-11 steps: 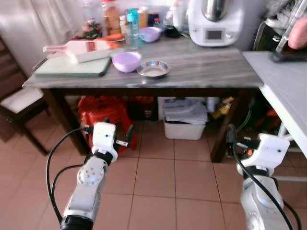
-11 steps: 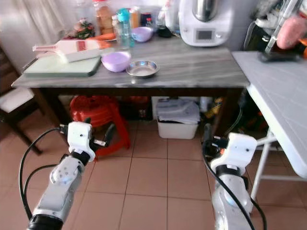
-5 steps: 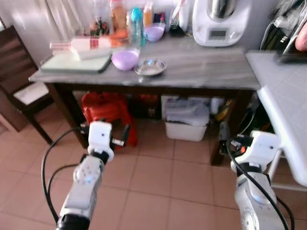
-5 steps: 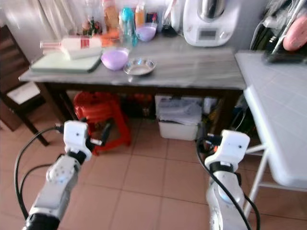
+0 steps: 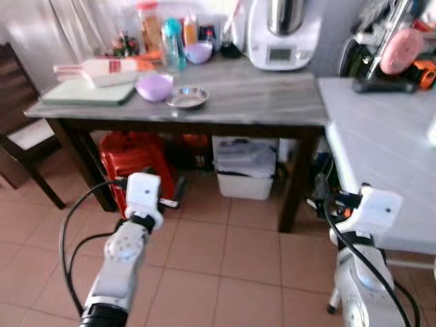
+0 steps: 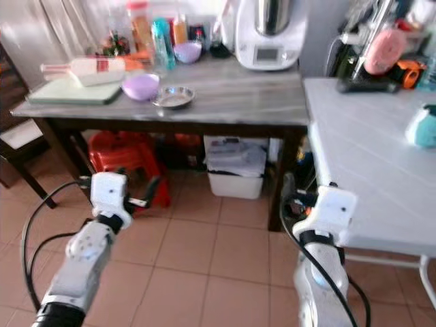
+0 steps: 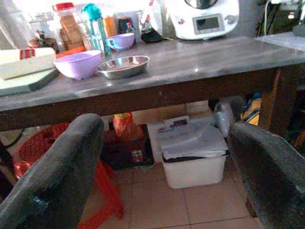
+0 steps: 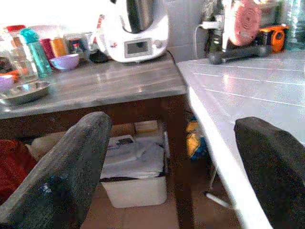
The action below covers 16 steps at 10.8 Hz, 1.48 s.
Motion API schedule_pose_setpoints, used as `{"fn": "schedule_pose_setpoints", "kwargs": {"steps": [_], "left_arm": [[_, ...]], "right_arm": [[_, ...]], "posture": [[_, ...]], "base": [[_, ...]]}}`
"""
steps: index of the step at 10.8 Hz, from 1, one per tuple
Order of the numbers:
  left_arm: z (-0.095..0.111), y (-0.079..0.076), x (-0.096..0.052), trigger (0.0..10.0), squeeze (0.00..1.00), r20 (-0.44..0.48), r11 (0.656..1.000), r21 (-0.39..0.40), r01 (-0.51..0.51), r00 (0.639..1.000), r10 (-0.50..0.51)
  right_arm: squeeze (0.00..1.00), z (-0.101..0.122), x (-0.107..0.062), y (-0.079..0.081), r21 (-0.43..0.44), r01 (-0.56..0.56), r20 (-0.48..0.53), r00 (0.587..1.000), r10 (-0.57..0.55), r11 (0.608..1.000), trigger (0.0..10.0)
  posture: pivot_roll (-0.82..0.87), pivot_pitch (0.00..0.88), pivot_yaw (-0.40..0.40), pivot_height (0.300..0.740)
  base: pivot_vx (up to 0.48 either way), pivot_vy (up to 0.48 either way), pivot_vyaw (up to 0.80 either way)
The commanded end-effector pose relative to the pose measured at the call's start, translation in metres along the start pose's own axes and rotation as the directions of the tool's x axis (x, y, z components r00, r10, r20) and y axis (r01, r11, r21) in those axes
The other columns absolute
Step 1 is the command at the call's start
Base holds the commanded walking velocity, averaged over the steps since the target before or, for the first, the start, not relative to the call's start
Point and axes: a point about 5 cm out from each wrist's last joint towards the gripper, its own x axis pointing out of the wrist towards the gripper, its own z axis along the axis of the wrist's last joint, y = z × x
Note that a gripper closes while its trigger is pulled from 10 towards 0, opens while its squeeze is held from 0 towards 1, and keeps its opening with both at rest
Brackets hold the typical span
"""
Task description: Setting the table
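A grey marble-top table [image 5: 272, 95] stands ahead. On its left half sit a purple bowl [image 5: 154, 86], a shallow steel dish [image 5: 188, 98], a smaller purple bowl [image 5: 198, 52] and a teal bottle [image 5: 171, 43]. Both arms hang low in front of the table, over the tiled floor. My left gripper [image 7: 167, 171] is open with nothing between its fingers and points at the table's underside. My right gripper [image 8: 171, 176] is also open and empty, beside the corner where the white tiled table [image 5: 381, 150] meets the grey one.
A pale green cutting board [image 5: 88, 92] with a white pack [image 5: 95, 68] lies at the table's left end, a white kitchen machine [image 5: 283, 34] at the back. Under the table are a red stool [image 5: 133, 160] and a white bin [image 5: 244, 177]. A dark chair [image 5: 20, 129] stands left.
The camera has swung to the right, so the grey table sits further left and more of the white tiled table shows. Both grippers stay open and low.
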Motion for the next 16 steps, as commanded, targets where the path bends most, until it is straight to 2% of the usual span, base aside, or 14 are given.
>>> {"fn": "schedule_pose_setpoints", "kwargs": {"steps": [1, 9, 12, 16], "left_arm": [[0.0036, -0.0035, 0.0029, 10.0, 0.00, 0.012, 1.000, 0.003, 0.021, 1.000, -0.022], [0.0031, -0.0065, 0.0031, 10.0, 0.00, 0.012, 1.000, -0.006, 0.029, 1.000, -0.029], [0.0028, -0.0075, 0.0035, 10.0, 0.00, 0.011, 0.999, -0.006, 0.033, 0.999, -0.033], [0.0048, -0.0111, 0.0030, 10.0, 0.00, 0.034, 0.996, -0.040, 0.078, 0.996, -0.077]], "right_arm": [[0.00, -0.0004, 0.0010, -0.0029, 0.001, 0.011, -0.001, 1.000, -0.011, 1.000, 10.0], [0.00, -0.0013, 0.0009, -0.0051, 0.007, 0.018, -0.012, 1.000, -0.018, 1.000, 10.0], [0.00, -0.0009, 0.0010, -0.0058, 0.007, 0.020, -0.011, 1.000, -0.020, 1.000, 10.0], [0.00, -0.0011, 0.0009, -0.0056, 0.004, 0.021, -0.011, 1.000, -0.021, 1.000, 10.0]], "posture": [[0.00, 0.000, 0.081, 0.740], [-0.01, 0.000, 0.076, 0.740], [-0.01, 0.000, 0.076, 0.740], [-0.01, 0.000, 0.077, 0.740]], "base": [[0.000, -0.311, 0.00], [0.000, -0.309, 0.00], [0.000, -0.305, -0.31], [0.000, 0.000, 0.00]]}}
